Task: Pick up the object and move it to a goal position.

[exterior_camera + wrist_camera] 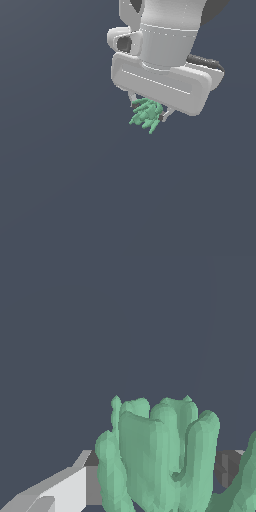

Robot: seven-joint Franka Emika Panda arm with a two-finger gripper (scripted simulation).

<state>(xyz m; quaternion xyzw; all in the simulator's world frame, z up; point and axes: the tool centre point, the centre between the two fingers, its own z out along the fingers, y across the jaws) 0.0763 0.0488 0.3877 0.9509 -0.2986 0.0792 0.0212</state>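
Note:
The object is a small mint-green clump of stubby banana-like lobes. It sits between the fingers of my gripper, under the white hand of the arm in the exterior view. The fingers press on its two sides, and the lobes stick out below them. In the wrist view the object fills the lower middle, with one light grey finger on one side and a dark pad on the other. The gripper is shut on the object. No goal marker shows in either view.
A plain dark grey-blue ground fills both views. The white arm and hand take up the top of the exterior view. No other objects, containers or edges show.

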